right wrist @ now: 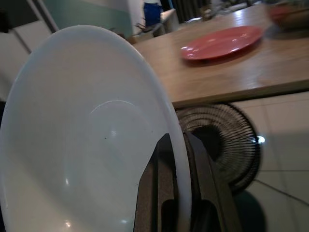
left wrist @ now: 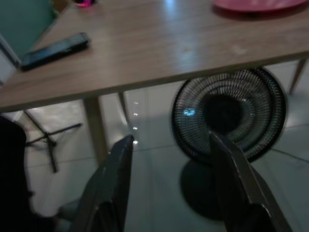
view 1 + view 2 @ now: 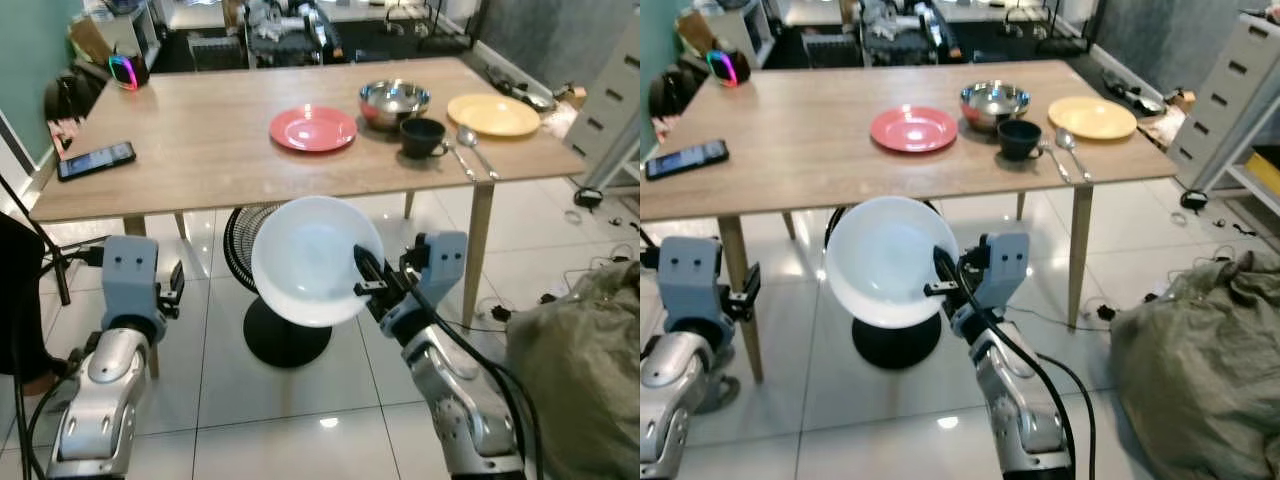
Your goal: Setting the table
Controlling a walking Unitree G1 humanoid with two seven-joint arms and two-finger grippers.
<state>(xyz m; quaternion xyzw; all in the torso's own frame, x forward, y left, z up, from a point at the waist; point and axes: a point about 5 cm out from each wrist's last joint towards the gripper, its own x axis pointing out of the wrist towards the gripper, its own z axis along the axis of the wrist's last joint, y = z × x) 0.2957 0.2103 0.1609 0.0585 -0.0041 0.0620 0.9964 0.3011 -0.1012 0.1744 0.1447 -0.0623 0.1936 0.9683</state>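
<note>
My right gripper [image 3: 366, 275] is shut on the rim of a white bowl [image 3: 313, 260], held tilted in front of the table's near edge, below tabletop height. The wrist view shows the bowl [image 1: 91, 135] pinched between both fingers [image 1: 159, 193]. On the wooden table [image 3: 200, 150] lie a red plate [image 3: 312, 128], a steel bowl [image 3: 394, 100], a black cup [image 3: 423, 137], a fork, a spoon and a yellow plate [image 3: 493, 114]. My left gripper [image 2: 169, 145] is open, low at the left, facing the table's underside, with nothing between its fingers.
A phone [image 3: 96, 160] lies at the table's left edge and a glowing gadget [image 3: 124, 71] at the far left corner. A black floor fan [image 3: 262, 300] stands under the table. A green sack [image 3: 580, 360] lies on the floor at right. Drawers [image 3: 610, 100] stand far right.
</note>
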